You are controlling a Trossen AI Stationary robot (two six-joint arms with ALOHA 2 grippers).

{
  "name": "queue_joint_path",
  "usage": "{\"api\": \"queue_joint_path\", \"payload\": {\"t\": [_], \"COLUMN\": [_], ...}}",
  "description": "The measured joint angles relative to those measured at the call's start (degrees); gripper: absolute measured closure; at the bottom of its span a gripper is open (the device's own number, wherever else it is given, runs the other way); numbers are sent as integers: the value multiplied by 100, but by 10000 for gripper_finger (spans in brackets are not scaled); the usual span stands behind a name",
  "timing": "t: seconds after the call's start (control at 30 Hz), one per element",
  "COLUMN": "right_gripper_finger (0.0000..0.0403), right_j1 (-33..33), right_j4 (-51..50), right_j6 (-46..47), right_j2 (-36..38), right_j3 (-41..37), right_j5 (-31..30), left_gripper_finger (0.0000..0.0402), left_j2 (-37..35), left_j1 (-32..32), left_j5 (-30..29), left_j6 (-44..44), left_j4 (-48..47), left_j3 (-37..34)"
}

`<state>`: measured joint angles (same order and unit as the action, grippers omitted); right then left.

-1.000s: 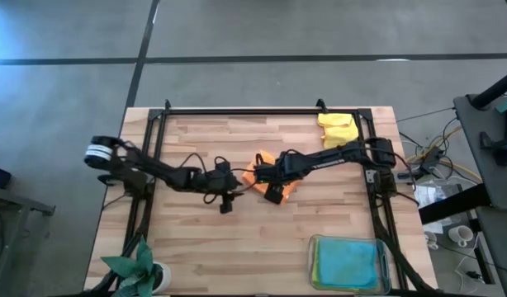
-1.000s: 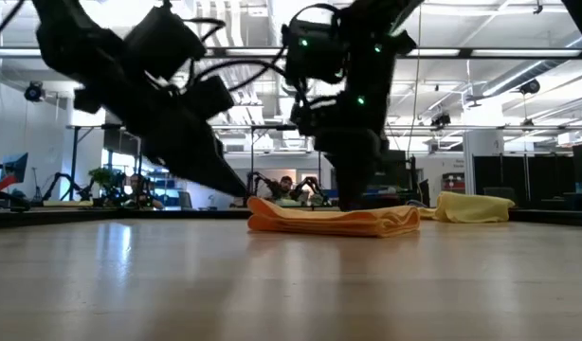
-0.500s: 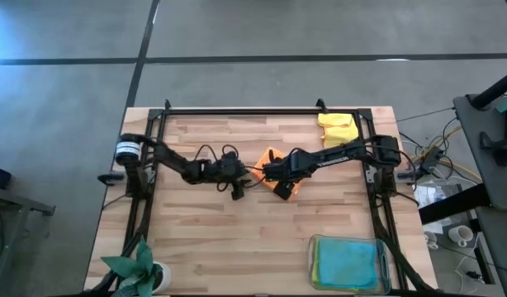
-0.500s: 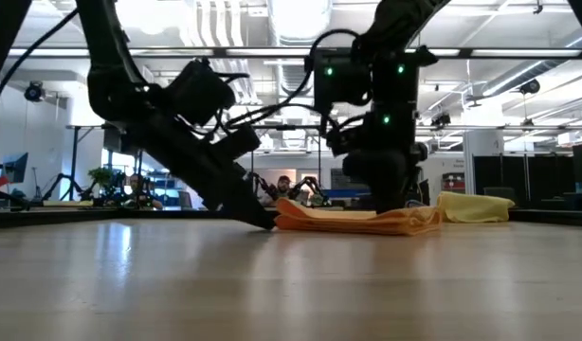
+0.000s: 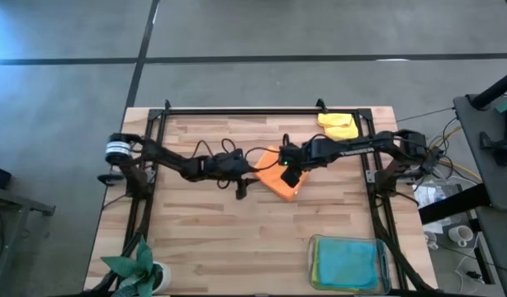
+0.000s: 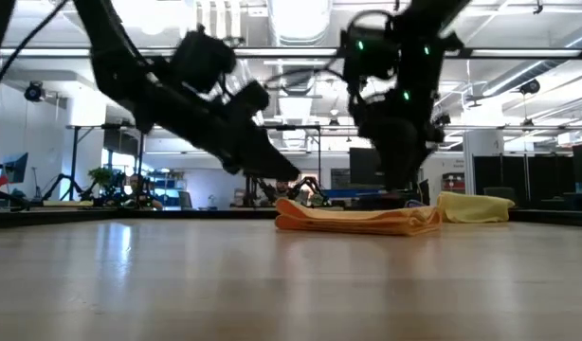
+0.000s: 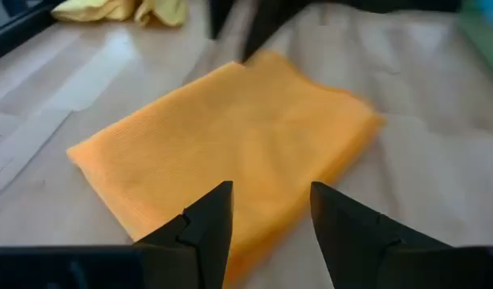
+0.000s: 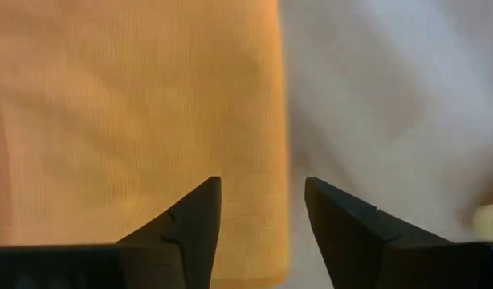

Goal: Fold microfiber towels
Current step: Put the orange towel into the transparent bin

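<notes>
Hovering over the orange towel [image 5: 280, 175] with both grippers, I hold nothing at this moment. That towel lies folded flat near the middle of the table [image 5: 204, 239], and I take it as my landmark.

My left gripper [image 5: 255, 167] hangs just off the towel's left edge, a little above the wood in the low view. Its fingers [image 7: 208, 225] stand apart with nothing between them, and past them I see the whole orange rectangle [image 7: 222, 152].

My right gripper [image 5: 291, 175] is directly above the towel, near its right end. Its fingers [image 8: 190, 221] are also parted and empty, with the towel's long edge [image 8: 134, 120] running between them: orange cloth on one side, bare table on the other. In the low view this gripper sits just above the cloth; I cannot tell whether it touches.

Beyond the towel, toward the table's far right corner, lies a crumpled yellow towel [image 5: 338, 125]. Well to the near right of the orange one, a clear tray [image 5: 315, 272] holds a light blue towel [image 5: 348, 262] with green showing under it. A small plant [image 5: 136, 266] stands at the near left corner, far from the orange towel.
</notes>
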<state>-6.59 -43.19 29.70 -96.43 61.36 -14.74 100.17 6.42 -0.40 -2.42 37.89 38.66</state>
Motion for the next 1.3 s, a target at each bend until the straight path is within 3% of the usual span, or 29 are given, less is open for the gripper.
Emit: {"api": "queue_joint_path", "payload": {"t": [0.13, 0.3, 0.53, 0.67, 0.9, 1.0, 1.3], "right_gripper_finger": [252, 302, 352, 359, 360, 370, 391], "right_j1": [-200, -291, -206, -159, -318, -491, -710], "right_j4": [397, 160, 115, -20, 611, 1188, 1201], "right_j6": [71, 504, 675, 562, -153, -436, -973], "right_j2": [62, 159, 256, 451, 776, 591, -519], "right_j3": [-586, -1047, -1327, -1127, -459, -216, 458], "right_j5": [591, 597, 1149, 1295, 868, 844, 602], "left_gripper_finger": [249, 249, 249, 249, 249, 249, 249], "left_j2": [734, 1563, 1715, 1343, 680, 806, 1887], "left_j1": [233, 529, 822, 770, 376, 197, -13], "left_j5": [24, 69, 435, 705, 857, 827, 574], "left_j6": [-24, -2, 144, 308, 344, 343, 282], "left_j4": [339, 407, 446, 249, 388, 483, 565], "left_j3": [328, 823, 915, 834, 741, 836, 1509]}}
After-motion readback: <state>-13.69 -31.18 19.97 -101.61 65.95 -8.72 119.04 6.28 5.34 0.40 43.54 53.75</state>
